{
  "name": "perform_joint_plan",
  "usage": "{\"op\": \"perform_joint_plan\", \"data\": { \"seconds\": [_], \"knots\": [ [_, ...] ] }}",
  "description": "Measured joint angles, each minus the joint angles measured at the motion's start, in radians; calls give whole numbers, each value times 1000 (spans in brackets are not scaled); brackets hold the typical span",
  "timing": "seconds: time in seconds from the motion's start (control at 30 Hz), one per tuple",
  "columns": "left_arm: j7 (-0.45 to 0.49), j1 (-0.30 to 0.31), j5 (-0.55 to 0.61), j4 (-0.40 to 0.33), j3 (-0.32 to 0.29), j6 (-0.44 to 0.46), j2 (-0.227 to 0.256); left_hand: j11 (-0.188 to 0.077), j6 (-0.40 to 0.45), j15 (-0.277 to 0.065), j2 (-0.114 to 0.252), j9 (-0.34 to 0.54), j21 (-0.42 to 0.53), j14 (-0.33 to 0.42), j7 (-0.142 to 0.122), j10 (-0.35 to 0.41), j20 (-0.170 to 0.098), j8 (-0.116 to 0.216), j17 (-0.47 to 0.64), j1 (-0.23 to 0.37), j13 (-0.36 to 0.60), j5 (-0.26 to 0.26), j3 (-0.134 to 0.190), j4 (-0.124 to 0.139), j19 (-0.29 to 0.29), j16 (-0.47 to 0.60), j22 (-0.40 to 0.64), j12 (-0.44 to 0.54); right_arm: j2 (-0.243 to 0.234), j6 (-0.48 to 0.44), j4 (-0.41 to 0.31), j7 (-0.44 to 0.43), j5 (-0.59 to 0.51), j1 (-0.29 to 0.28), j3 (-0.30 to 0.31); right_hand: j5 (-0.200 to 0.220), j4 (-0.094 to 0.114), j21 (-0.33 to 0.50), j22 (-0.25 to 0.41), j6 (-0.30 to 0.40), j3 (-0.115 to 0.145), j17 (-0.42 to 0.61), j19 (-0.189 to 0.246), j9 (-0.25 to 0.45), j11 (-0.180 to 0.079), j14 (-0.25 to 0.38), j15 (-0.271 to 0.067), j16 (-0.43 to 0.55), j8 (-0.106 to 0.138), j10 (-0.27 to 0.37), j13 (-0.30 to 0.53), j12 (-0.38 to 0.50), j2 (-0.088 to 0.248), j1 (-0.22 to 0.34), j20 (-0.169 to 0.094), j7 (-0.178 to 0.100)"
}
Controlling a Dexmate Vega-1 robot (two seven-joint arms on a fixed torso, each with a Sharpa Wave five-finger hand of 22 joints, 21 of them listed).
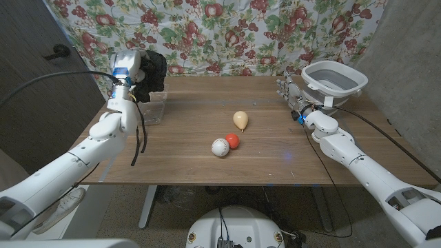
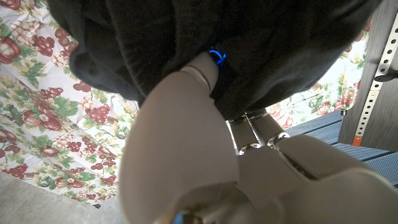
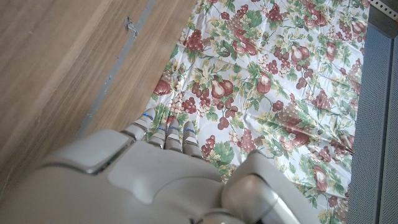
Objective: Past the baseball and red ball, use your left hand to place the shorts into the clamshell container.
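Shorts held above the container, not yet released.
Head view: my left hand grips the black shorts over the clamshell container; hanging cloth may snag its rim; left wrist view: fingers pressed into cloth; right hand idle, fingers open.

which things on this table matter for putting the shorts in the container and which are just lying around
Job: shorts held by left hand; clamshell container.
Lying about: baseball; red ball; pear-shaped yellow object; grey tub beside right hand.

1 baseball, 1 red ball, 1 pear, 1 shorts, 1 clamshell container, 1 basin.
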Motion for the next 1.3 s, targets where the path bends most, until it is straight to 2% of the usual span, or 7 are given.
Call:
{"op": "perform_joint_plan", "data": {
  "seconds": [1.03, 1.3],
  "knots": [
    [-77, -26, -2, 34, 11, 91, -10, 11, -8, 0, -1, 0, 3, 0, 16, 0, 0, -5, 4, -1, 0, -1, 0, 0, 0, -1, 0, 0, 7, -9, 9, 17, 1, 11, -12, 1, -4, 0, 0, 0, 4, 0, 0, 0, -4, 0, 0, 0, 0, 4, 2, 0, 0, 0, 0, 0],
    [-95, -35, 32, 32, 35, 119, -8, 11, -7, 0, -1, -1, 3, 0, 17, 0, 0, -6, 11, -1, -4, -1, 0, 0, 0, -5, 0, 0, 7, -10, 9, 17, 0, 11, -12, 1, -4, 0, 0, 0, 4, 0, 0, 0, -4, 0, 0, 0, 0, 4, 2, 0, 0, 0, 0, 0]
  ]
}}
